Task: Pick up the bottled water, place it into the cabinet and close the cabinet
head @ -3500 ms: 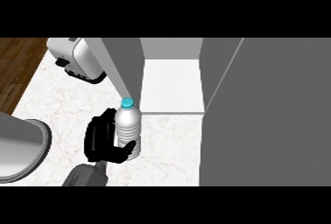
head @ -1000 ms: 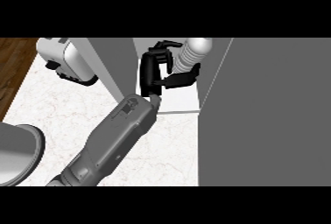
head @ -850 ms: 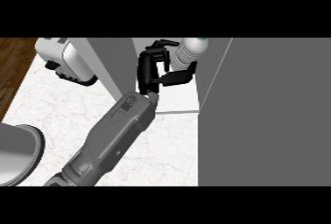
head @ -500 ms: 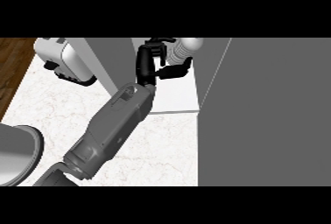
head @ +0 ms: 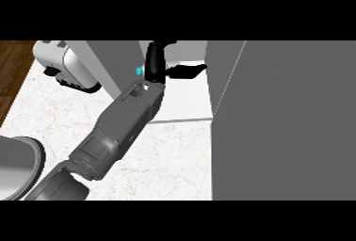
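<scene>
While one left hand (head: 161, 66) was reached into the single open cabinet (head: 186, 94), one bottled water (head: 140, 71) was glimpsed beside it, the hand's grip undeterminable.

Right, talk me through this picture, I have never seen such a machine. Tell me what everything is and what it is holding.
There is one picture, taken as from the robot's head and looking steeply down at a kitchen counter of pale marble.

The long grey shape that rises from the lower left is the robot's left forearm. It ends in a black left hand, which reaches into an open cabinet. The big grey panel on the right is probably the cabinet door.

The hand is over the bottled water. Only its blue cap shows beside the hand; the rest is hidden.

On the counter, a white appliance stands at the upper left and a grey round object sits at the lower left edge. The right hand does not show.
</scene>
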Available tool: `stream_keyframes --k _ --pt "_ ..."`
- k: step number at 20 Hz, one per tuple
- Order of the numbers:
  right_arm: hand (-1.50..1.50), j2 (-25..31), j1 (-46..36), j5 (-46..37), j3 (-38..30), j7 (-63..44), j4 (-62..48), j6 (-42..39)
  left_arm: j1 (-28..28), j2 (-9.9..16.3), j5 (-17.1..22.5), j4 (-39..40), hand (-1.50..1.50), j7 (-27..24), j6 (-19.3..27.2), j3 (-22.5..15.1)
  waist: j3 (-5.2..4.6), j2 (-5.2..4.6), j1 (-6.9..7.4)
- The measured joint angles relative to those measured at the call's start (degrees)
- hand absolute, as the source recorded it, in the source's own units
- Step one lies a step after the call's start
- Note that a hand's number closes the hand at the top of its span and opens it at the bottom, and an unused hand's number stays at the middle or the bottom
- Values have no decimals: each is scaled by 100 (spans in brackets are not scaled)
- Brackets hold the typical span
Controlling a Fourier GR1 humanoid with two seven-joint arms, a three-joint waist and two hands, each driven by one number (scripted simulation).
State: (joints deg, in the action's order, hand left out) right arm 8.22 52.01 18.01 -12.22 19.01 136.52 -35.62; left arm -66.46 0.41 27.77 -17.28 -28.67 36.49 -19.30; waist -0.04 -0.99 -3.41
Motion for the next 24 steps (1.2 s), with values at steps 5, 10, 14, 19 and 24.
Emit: stream_keyframes --k 5,10,14,19,24 --pt "-150 7 -54 33 17 -23 13 16 -206 -28 88 216 -150 -107 -90 200 -2 -5 -16" --pt "-150 -8 -10 53 -11 12 4 -27 -237 7 213 101 -150 -429 -519 432 -3 20 46" --pt "-150 12 -47 69 -77 17 1 -19 -171 -19 409 -229 -150 -505 -927 530 -3 52 104" --pt "-150 -10 -63 84 -72 -49 3 -26 195 -35 583 -773 -150 -492 -1291 357 -1 89 177" --pt "-150 28 -20 125 -70 -159 20 -41 661 -29 689 -1646 -150 -183 -1264 -8 -1 126 273"
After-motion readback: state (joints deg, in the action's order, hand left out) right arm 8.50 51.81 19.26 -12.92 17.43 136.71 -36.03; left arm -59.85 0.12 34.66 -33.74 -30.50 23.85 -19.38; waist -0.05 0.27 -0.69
